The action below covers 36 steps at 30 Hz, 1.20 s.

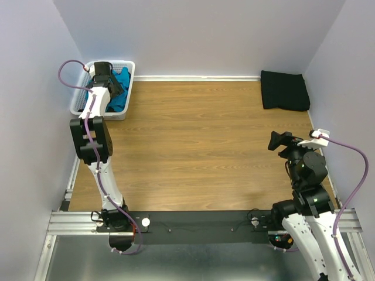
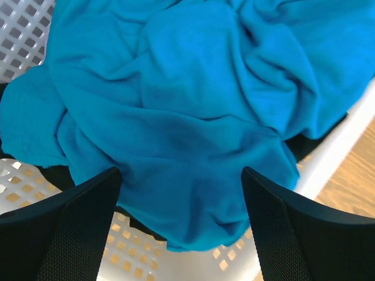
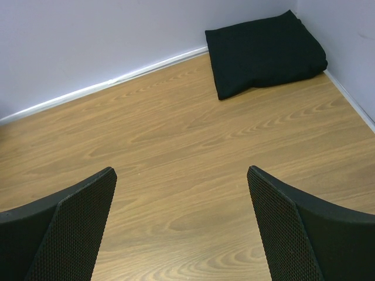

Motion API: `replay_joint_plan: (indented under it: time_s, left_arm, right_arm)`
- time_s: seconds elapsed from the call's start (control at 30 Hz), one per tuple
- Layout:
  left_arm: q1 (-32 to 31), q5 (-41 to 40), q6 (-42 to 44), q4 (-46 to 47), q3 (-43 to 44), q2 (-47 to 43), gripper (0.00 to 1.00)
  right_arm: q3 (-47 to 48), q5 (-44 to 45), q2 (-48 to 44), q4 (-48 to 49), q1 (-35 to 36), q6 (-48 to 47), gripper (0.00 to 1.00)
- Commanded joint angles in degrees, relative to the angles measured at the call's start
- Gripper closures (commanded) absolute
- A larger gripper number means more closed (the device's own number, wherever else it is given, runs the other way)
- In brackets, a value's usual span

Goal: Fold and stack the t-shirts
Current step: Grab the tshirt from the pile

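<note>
Robot lab cell, plain walls (image 1: 199,35), wood-look table (image 1: 199,152), alu mounting rail (image 1: 70,222)

**Enclosure and work surface**

We note a wood-grain tabletop (image 1: 199,152) filling the middle of the frame. Pale lavender-grey panels box it in: back wall (image 1: 199,35) at top, left wall (image 1: 29,146), right wall (image 1: 351,70). A white strip (image 1: 199,77) lines the back seam. An aluminium rail (image 1: 76,222) crosses the bottom. Lighting is even and soft.

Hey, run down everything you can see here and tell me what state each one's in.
teal t-shirt, crumpled, unfolded, lying in the basket
black t-shirt, folded, lying in the far right corner
white basket, upright, holding the teal t-shirt
left claw, open, over the teal t-shirt, not gripping
right claw, open, empty
</note>
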Motion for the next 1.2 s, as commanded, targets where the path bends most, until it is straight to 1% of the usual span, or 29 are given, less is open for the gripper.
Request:
replay_joint_plan:
  time_s: [0.0,0.03,0.07,0.17,0.2,0.23,0.27,0.3,0.37,0.43,0.6,0.73,0.83,0.9,0.97,1.0,1.17]
  left_arm:
    - [0.29,-0.4,-0.95,-0.41,0.79,2.58,0.13]
    - [0.38,-0.48,-1.03,-0.24,0.87,3.36,0.16]
    - [0.38,-0.48,-1.03,-0.06,0.88,3.72,0.22]
    - [0.47,-0.05,-0.77,0.64,0.17,4.08,0.33]
    - [0.47,-0.13,-0.6,0.82,0.0,4.08,0.47]
    - [0.47,-0.22,-0.33,0.82,-0.18,3.81,0.56]
    - [0.47,-0.83,-0.16,0.82,-0.27,3.55,0.73]
    - [0.38,-1.18,0.02,0.91,-0.53,3.03,0.79]
    - [0.47,-3.11,0.72,1.96,-1.58,0.84,0.88]
    - [0.47,-4.61,1.6,2.49,-1.59,-0.75,0.93]
    - [0.47,-8.82,2.48,2.14,-0.09,-4.7,0.94]
    - [0.29,-10.06,3.36,3.02,0.0,-7.34,0.94]
    - [0.21,-9.45,4.06,3.72,-0.35,-8.75,0.92]
    - [0.03,-7.26,4.41,4.42,-0.79,-8.93,0.9]
    - [-0.06,-6.03,4.68,4.34,-0.71,-8.85,0.9]
    - [-0.15,-5.15,4.77,4.34,-0.45,-8.93,0.92]
    - [-0.94,-7.07,5.12,4.25,3.67,-12.52,0.94]
  right_arm:
    - [-1.12,1.63,0.19,0.24,0.56,-0.58,0.0]
    - [-1.03,1.63,0.19,0.33,0.56,-0.58,0.0]
    - [-1.12,1.63,0.27,0.24,0.56,-0.58,0.0]
    - [-1.12,1.46,0.28,0.24,0.56,-0.58,0.0]
    - [-1.2,1.37,0.45,0.33,0.56,-0.75,0.0]
    - [-1.12,1.37,0.45,0.33,0.56,-0.76,0.0]
    - [-1.2,1.28,0.54,0.33,0.65,-0.67,0.0]
    - [-1.21,1.2,0.54,0.33,0.65,-0.67,0.0]
    - [-1.21,1.11,0.62,0.24,0.65,-0.67,0.0]
    - [-1.21,1.02,0.63,0.33,0.65,-0.67,0.0]
    - [-1.12,0.84,0.71,0.33,0.65,-0.84,0.0]
    - [-1.12,0.76,0.89,0.42,0.65,-0.76,0.0]
    - [-1.21,0.67,0.89,0.42,0.65,-0.84,0.0]
    - [-1.29,0.75,0.89,0.42,0.57,-0.84,0.0]
    - [-1.21,0.84,0.89,0.5,0.65,-0.93,0.0]
    - [-1.21,0.67,0.98,0.42,0.65,-0.85,0.0]
    - [-1.12,0.05,1.24,0.42,0.65,-0.93,0.0]
